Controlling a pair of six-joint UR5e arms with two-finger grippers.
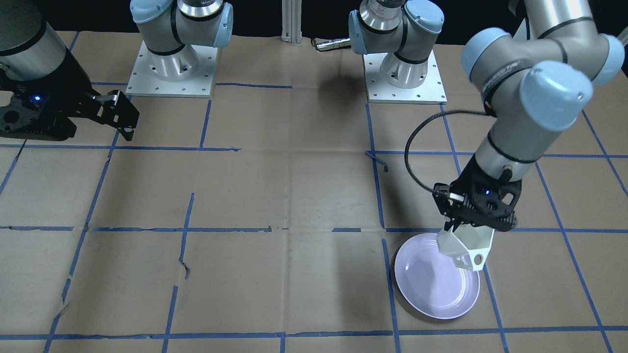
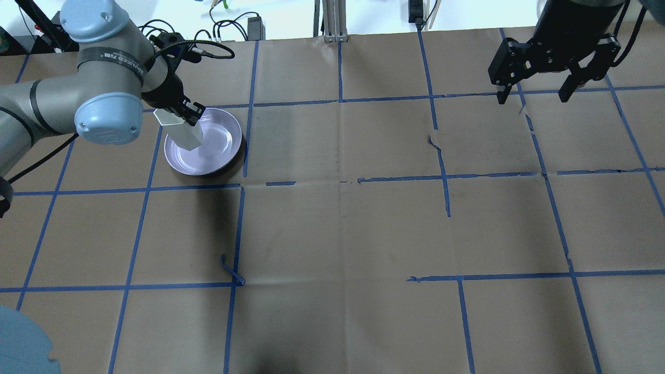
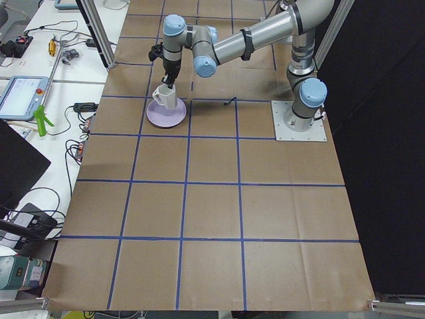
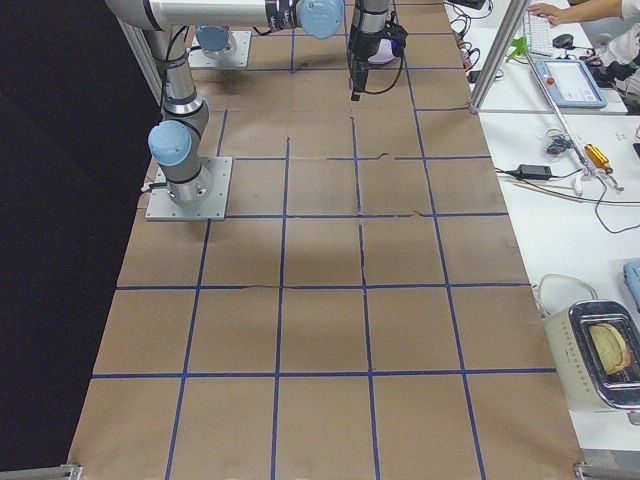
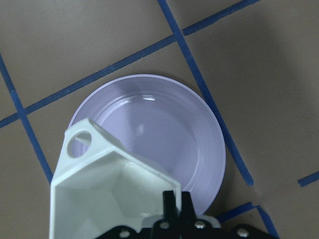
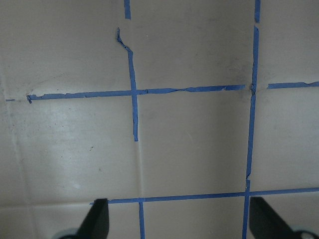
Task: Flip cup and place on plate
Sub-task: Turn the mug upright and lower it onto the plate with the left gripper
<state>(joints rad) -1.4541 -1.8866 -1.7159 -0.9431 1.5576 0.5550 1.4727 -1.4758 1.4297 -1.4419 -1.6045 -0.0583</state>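
Note:
My left gripper (image 1: 456, 226) is shut on the rim of the white faceted cup (image 1: 466, 247) and holds it upright, mouth up, just above the pale lavender plate (image 1: 431, 287). In the overhead view the cup (image 2: 181, 131) hangs over the plate's (image 2: 215, 150) left part, under the left gripper (image 2: 184, 113). The left wrist view shows the cup's open mouth (image 5: 107, 191) and handle loop over the plate (image 5: 169, 139). My right gripper (image 2: 535, 96) is open and empty, high over the far right of the table; it also shows in the front view (image 1: 128, 128).
Brown paper with a blue tape grid covers the table (image 2: 343, 228). The arm bases (image 1: 171, 68) stand on metal plates at the robot's side. A torn bit of tape (image 2: 231, 270) sticks up near the left middle.

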